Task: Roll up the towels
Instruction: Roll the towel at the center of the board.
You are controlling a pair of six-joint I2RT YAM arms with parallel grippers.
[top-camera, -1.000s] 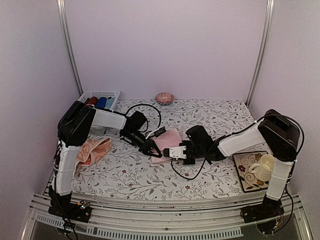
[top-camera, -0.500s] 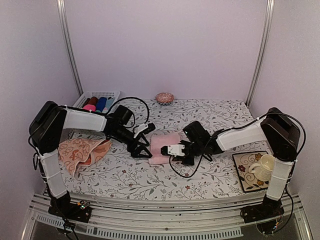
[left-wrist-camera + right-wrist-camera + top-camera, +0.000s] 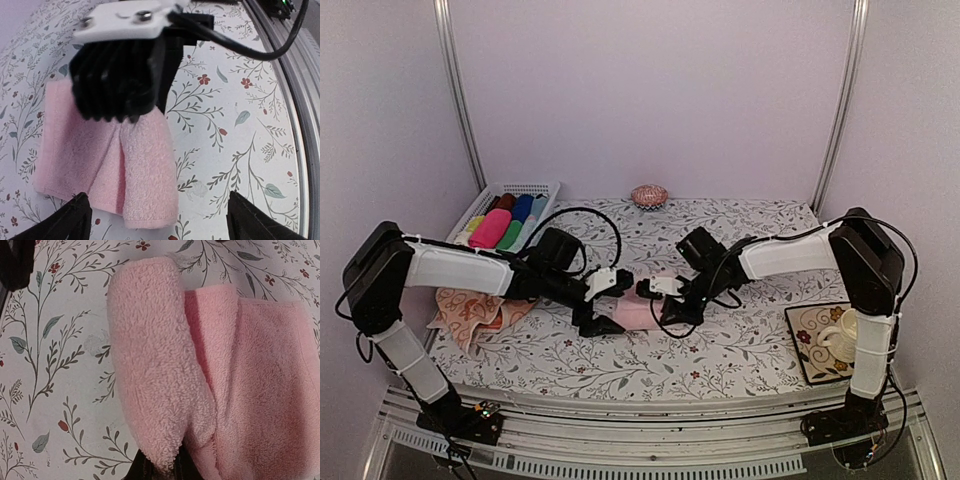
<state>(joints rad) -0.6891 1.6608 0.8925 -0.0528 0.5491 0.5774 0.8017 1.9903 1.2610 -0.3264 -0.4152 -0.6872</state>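
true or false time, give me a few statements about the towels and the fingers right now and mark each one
1. The right fingers are closed on a fold of the pink towel. True.
2. The left fingers are clamped on the pink towel. False: they stand wide open, holding nothing.
3. The peach towel lies in the basket. False: it lies crumpled on the table, in front of the basket.
4. The mug stands on the tile. True.
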